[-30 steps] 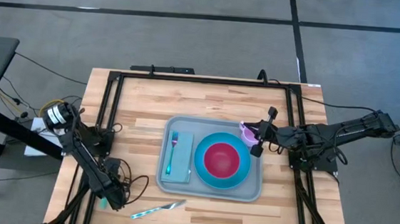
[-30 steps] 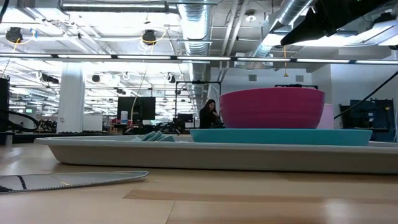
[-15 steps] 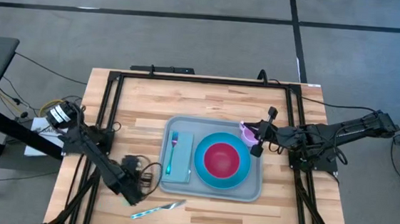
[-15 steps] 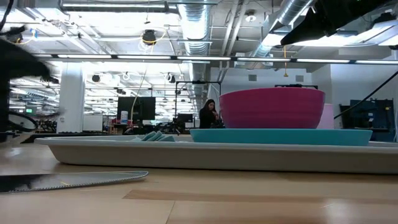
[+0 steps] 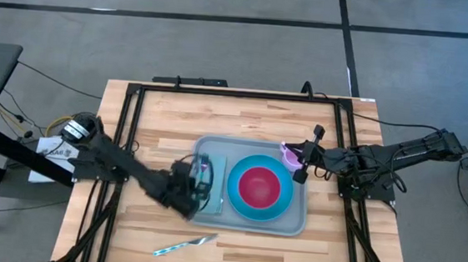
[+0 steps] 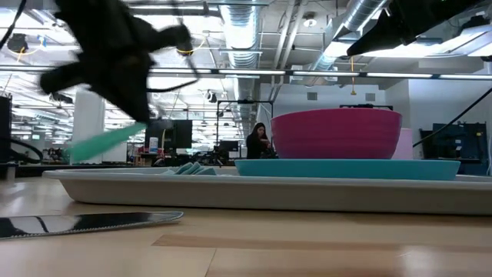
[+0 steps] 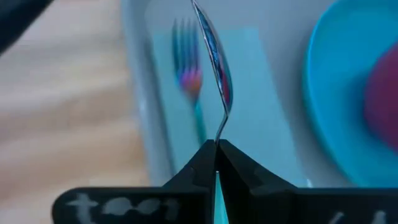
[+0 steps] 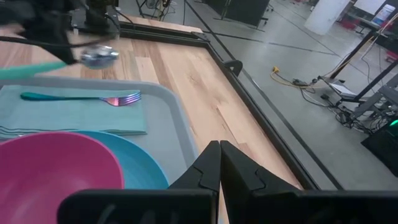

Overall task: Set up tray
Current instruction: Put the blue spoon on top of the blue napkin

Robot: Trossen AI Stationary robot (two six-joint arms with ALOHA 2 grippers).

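Large grey-blue rectangular plastic tray (image 5: 247, 225) flat on the pale wooden counter (image 5: 159, 129), long axis running left to right across it, between the two sets of fingers. Left gripper (image 5: 199, 181) over the tray's left edge, fingers (image 7: 198, 163) clamped on a teal-handled metal spoon (image 7: 212, 53), bowl pointing ahead above a teal rectangular napkin (image 8: 74, 115) carrying a teal fork (image 8: 81, 97). Right gripper (image 5: 301, 161) at the tray's far right corner, fingers (image 8: 205, 169) pressed together, empty. Metal knife (image 5: 183, 245) on the counter near the tray's front edge. Beyond, an open office with ceiling ducts (image 6: 246, 31).
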